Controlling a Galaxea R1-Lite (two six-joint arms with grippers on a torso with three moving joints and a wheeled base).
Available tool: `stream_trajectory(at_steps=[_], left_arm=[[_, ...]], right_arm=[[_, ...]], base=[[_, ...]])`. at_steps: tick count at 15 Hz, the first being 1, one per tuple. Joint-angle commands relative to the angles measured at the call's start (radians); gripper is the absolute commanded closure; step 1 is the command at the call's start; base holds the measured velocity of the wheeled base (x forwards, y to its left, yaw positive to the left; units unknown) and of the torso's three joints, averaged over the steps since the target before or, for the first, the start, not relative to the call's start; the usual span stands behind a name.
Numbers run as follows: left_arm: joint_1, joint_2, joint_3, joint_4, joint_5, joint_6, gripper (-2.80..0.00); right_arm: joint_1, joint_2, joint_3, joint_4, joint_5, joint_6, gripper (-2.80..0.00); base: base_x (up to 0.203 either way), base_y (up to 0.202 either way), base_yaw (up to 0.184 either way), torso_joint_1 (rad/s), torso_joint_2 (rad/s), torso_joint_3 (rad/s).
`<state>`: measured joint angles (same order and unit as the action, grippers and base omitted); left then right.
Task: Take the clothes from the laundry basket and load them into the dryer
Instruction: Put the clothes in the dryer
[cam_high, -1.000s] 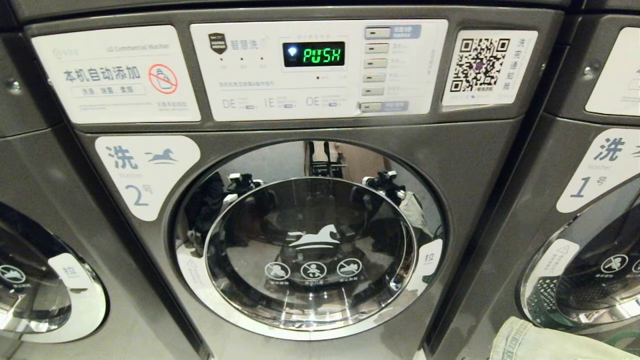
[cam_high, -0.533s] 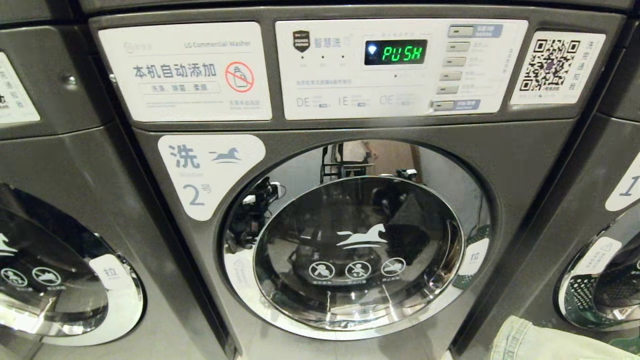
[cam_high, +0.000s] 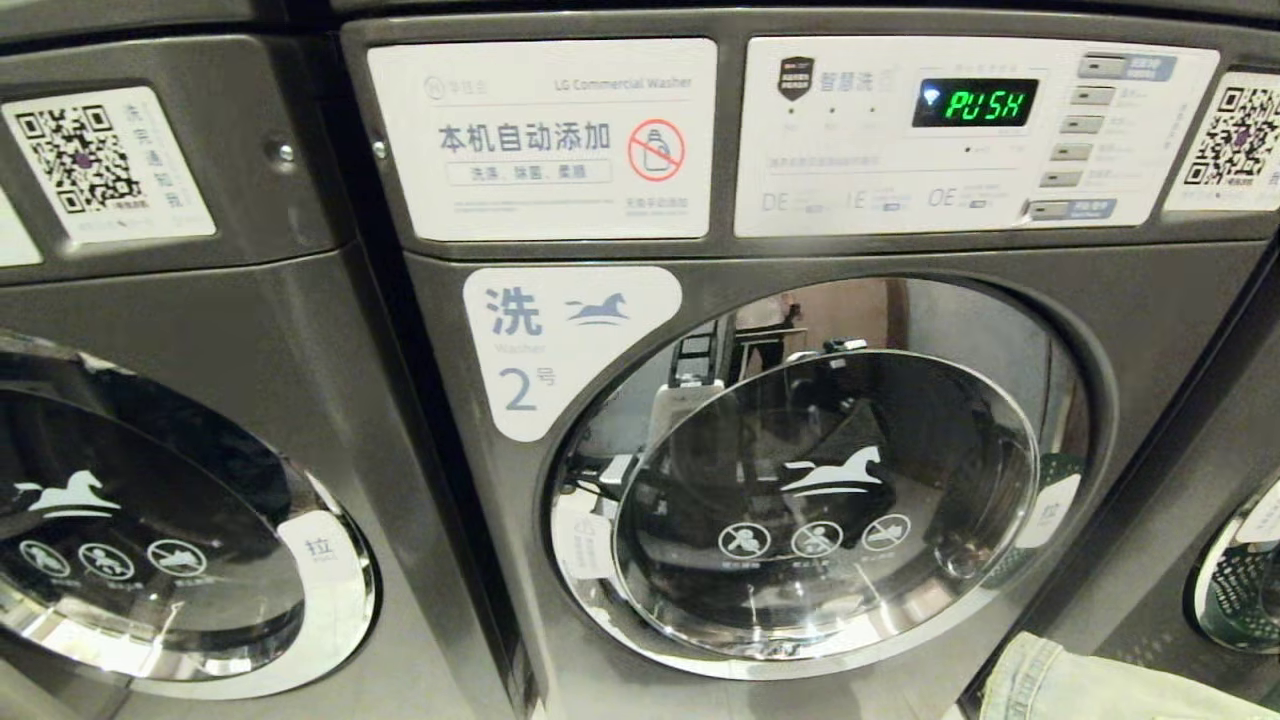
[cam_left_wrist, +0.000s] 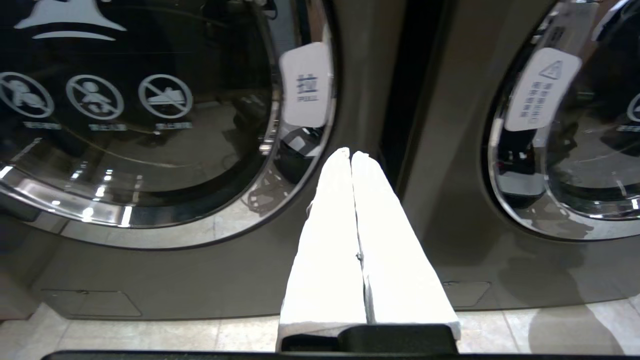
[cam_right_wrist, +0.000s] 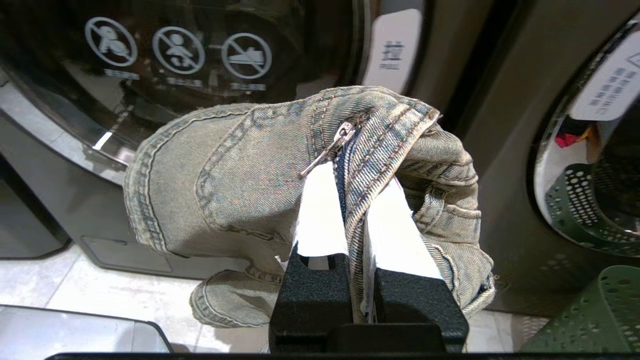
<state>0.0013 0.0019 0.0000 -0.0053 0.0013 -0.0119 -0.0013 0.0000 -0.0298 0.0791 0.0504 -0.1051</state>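
Observation:
A grey front-loading machine (cam_high: 700, 320) marked 2 and labelled a washer fills the head view, and its round glass door (cam_high: 830, 510) is closed. My right gripper (cam_right_wrist: 352, 172) is shut on a faded denim garment (cam_right_wrist: 240, 170), pinching the fabric beside the zipper. The garment hangs low in front of that door. A corner of the same denim (cam_high: 1100, 685) shows at the bottom right of the head view. The green perforated laundry basket (cam_right_wrist: 595, 310) stands on the floor to the right of it. My left gripper (cam_left_wrist: 350, 154) is shut and empty, level with the gap between two machines.
Identical machines stand on either side, one on the left (cam_high: 170, 520) and one on the right (cam_high: 1235, 590), both with doors closed. The display (cam_high: 975, 102) reads PUSH. A pale tiled floor (cam_left_wrist: 150, 335) runs along the machines' bases.
The whole head view has shifted. Machine 2 now sits further right in the picture and more of the left machine shows. The denim keeps its place at the bottom right corner.

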Motion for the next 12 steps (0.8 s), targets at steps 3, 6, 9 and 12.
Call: stream_trajectory(at_steps=[3,6,9,12], left_arm=[[0.0,0.0,0.002,-0.001,0.0,0.0,0.0],[0.0,0.0,0.002,-0.001,0.0,0.0,0.0],[0.0,0.0,0.002,0.001,-0.001,0.003,0.0],[0.0,0.0,0.001,0.003,-0.001,0.01,0.0]], right_arm=[[0.0,0.002,0.001,0.001,0.002,-0.001,0.0],[0.0,0.002,-0.001,0.001,0.0,0.001,0.0],[0.0,0.001,0.0,0.001,0.003,-0.008,0.0],[0.0,0.0,0.002,0.001,-0.001,-0.001,0.0]], base=[[0.0,0.198,0.001,0.0,0.0,0.002],[0.0,0.197,-0.004,-0.001,0.0,0.002],[0.0,0.166,-0.001,0.002,0.0,0.003],[0.0,0.023,0.0,0.001,0.0,0.002]])
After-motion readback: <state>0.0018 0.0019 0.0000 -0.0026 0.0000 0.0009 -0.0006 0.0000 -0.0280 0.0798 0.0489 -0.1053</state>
